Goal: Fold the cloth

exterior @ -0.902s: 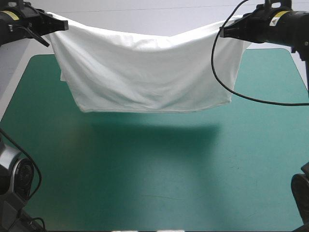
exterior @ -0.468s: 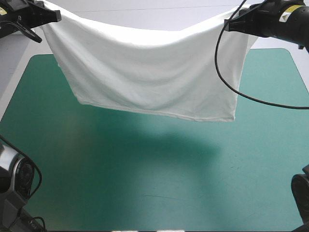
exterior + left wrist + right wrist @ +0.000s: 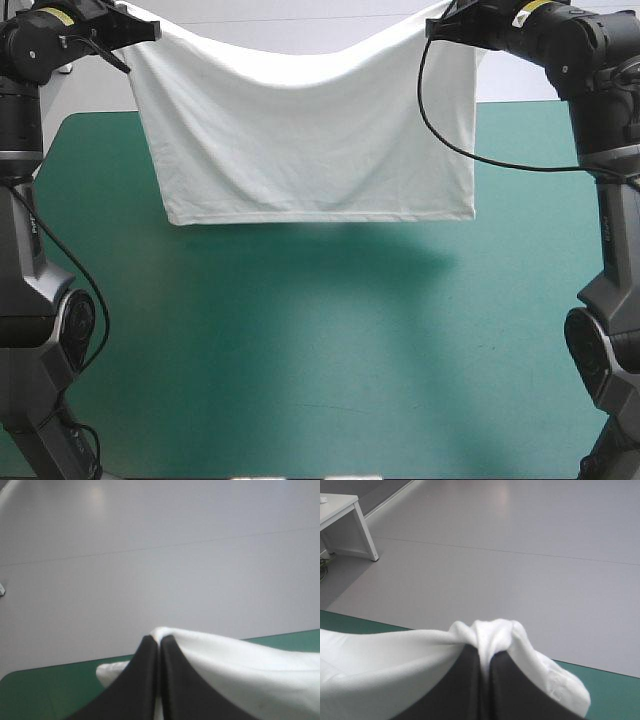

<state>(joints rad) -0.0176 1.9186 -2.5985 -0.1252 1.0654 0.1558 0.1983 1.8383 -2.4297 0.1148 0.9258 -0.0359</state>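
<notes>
Here, at the upper left of the high view, the left gripper [image 3: 148, 32] is pinched tight on one top corner of the T-shirt [image 3: 310, 150], with cloth bunched between its fingers in the wrist view. The T-shirt hangs as a wide white sheet across the upper middle, clear of the table [image 3: 300, 350]. Its top edge sags between the two grips, its lower hem runs level, and its shadow lies beneath. That sag suggests light, limp, unbreakable fabric that will not hold a shape by itself. It likely needs a hold at the corners or along an edge, pulled taut, since a thin pinch could slip. At the upper right, the right gripper [image 3: 437, 28] is likewise clamped on the other top corner. No print shows on the T-shirt; a yellow label [image 3: 62, 15] on each arm is too small to read.
</notes>
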